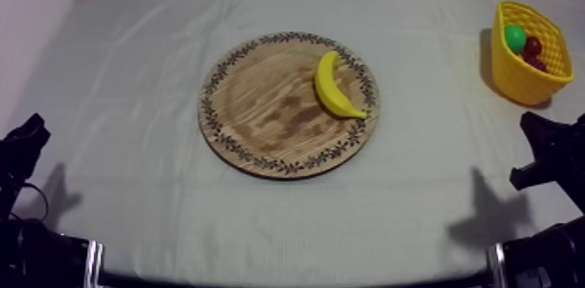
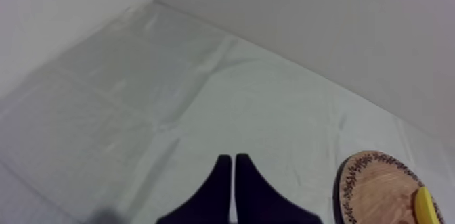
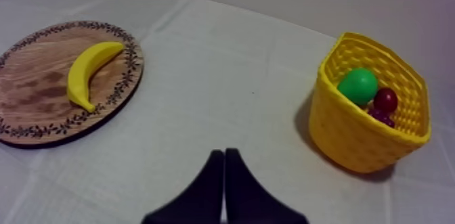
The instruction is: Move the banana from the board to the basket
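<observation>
The banana (image 1: 335, 87) lies on the right half of the wooden board (image 1: 252, 126) mid-frame from above, the yellow basket (image 1: 521, 81) at upper right holds a green fruit (image 3: 358, 84) and a small red fruit (image 3: 386, 99), plainest from the right wrist, and the left gripper (image 2: 233, 162) and right gripper (image 3: 224, 155) are clenched, empty.

The banana (image 1: 335, 88) is yellow against the round wooden board (image 1: 261, 122), whose light brown face has darker grain blotches and a dark ring of leafy sprigs around the rim. The basket (image 1: 515, 78) is bright yellow with an open lattice weave and holds a green pear (image 1: 515, 37), a small red fruit (image 1: 532, 46) and dark purplish grapes (image 3: 378, 114). The counter (image 1: 157, 196) wears a plain grey-white cloth, and both arms' jaws are black.
</observation>
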